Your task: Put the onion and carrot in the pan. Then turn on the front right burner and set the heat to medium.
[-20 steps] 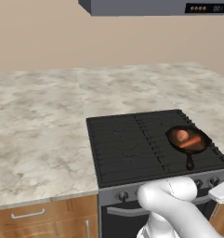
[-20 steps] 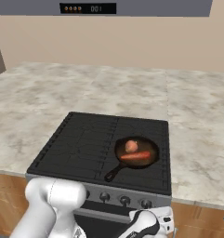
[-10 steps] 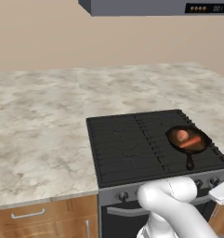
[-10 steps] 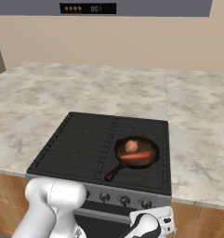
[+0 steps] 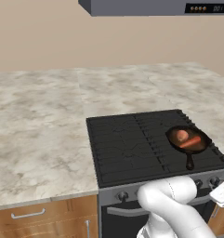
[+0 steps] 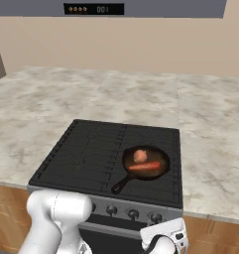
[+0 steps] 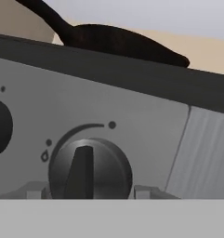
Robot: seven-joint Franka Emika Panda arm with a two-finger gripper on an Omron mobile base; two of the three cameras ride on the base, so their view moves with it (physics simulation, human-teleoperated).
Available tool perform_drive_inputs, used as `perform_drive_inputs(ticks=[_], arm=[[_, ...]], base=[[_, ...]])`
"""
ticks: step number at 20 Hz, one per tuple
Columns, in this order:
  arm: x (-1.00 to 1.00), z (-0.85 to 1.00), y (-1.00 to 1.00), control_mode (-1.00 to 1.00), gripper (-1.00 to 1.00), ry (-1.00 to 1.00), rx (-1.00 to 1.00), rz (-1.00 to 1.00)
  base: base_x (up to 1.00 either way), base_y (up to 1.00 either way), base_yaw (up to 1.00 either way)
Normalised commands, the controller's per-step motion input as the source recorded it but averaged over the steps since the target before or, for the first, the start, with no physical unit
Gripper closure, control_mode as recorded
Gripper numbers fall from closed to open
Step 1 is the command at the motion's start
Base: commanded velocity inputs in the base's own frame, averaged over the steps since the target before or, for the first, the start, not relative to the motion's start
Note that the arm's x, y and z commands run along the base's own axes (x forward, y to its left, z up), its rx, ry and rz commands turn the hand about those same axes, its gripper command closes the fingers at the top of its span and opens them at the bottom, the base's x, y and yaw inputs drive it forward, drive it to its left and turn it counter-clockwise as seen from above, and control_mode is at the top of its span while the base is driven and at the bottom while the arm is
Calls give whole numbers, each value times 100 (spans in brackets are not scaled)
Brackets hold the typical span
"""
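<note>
The pan (image 5: 187, 139) (image 6: 146, 162) sits on the front right burner (image 5: 207, 161) (image 6: 163, 187) of the black cooktop, its handle pointing toward the stove front. The round pinkish onion (image 5: 181, 135) (image 6: 140, 156) and the orange-red carrot (image 5: 190, 142) (image 6: 144, 166) both lie inside it. My gripper (image 7: 88, 191) is low at the stove's front panel, shut on the rightmost knob (image 7: 89, 169), one fingertip against each side. The knob's ridge stands nearly upright. The pan's dark underside (image 7: 122, 42) shows above the panel in the hand view.
A row of knobs (image 6: 133, 214) (image 5: 124, 196) runs along the stove front. Marble counter (image 5: 39, 135) (image 6: 210, 158) lies to both sides of the cooktop, with wooden drawers (image 5: 29, 216) below. A range hood (image 6: 141, 7) hangs overhead. My white arm (image 5: 171, 204) (image 6: 56, 218) stands before the oven.
</note>
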Motion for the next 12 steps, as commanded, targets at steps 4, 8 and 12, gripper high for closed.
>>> perform_drive_inputs(ticks=[4, 8, 12], arm=[[15, 0, 0, -100, 100, -11, -24, 35], [20, 0, 0, -100, 100, -9, -27, 34], [15, 0, 0, -100, 100, -9, -31, 38]], base=[[0, 0, 0], [0, 0, 0], [0, 0, 0]])
